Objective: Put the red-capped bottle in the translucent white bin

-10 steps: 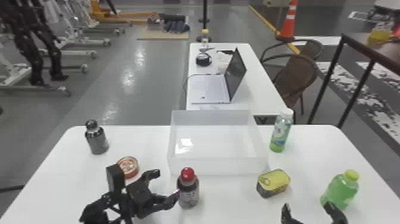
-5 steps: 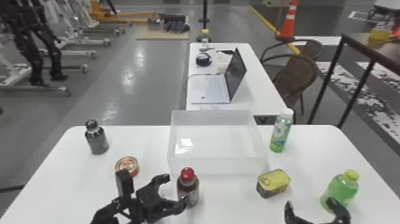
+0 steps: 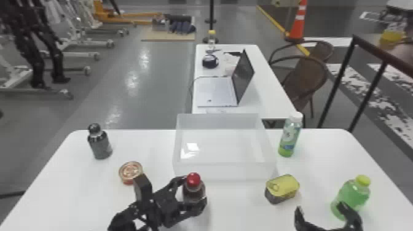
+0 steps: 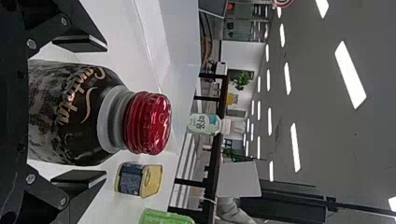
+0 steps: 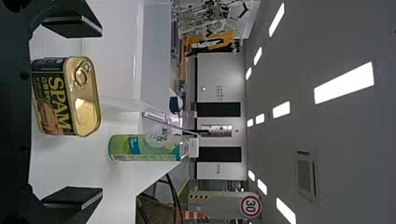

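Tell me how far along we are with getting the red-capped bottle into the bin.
Done: the left gripper is at the red-capped bottle, open fingers on either side. In hand: nothing gripped yet, it seems; a gap shows beside the bottle. Left: close, lift, carry it over the wall of the translucent white bin and set it inside.

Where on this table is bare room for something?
Bare: behind the tin, between grey bottle and bin; between white-capped bottle and yellow-capped bottle. Crowded: before the bin, where the left gripper flanks the red-capped bottle.
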You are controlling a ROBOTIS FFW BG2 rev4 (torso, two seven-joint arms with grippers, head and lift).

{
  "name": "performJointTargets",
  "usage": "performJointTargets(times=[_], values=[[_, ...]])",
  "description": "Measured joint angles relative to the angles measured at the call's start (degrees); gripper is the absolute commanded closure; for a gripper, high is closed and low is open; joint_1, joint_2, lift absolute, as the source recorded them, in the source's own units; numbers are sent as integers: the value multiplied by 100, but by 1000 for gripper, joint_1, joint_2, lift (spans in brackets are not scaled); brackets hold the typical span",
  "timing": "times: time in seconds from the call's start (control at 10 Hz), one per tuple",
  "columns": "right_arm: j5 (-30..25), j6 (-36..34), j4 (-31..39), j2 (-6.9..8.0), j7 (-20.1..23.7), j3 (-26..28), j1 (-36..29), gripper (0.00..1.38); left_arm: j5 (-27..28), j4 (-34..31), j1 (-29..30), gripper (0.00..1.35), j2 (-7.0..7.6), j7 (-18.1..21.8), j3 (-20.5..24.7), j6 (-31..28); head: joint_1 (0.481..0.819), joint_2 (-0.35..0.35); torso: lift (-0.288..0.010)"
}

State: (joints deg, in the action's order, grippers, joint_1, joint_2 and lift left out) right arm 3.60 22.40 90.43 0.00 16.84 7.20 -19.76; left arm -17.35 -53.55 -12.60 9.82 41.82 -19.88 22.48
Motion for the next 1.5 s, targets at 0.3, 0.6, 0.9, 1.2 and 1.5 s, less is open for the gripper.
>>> performJointTargets(times=[0.3,0.6,0.9,1.2,1.5], values=[[-4,10,-10,0,11,1,-2,99,140,-2,-31,1027,79,-71,-43,50,549,0,-100],[-18,10,-2,0,13,1,-23,99,151,-671,269,1030,271,-202,73,-362,549,0,-100],[-35,10,14,0,12,1,-87,101,424,-2305,1067,1030,560,-441,708,-1322,549,0,-100],[-56,3,24,0,12,1,-139,101,493,-3007,1126,1030,422,-412,1273,-1741,549,0,-100],[-63,0,-12,0,12,1,-133,101,543,-2789,439,1030,-37,-185,1211,-1684,549,0,-100]])
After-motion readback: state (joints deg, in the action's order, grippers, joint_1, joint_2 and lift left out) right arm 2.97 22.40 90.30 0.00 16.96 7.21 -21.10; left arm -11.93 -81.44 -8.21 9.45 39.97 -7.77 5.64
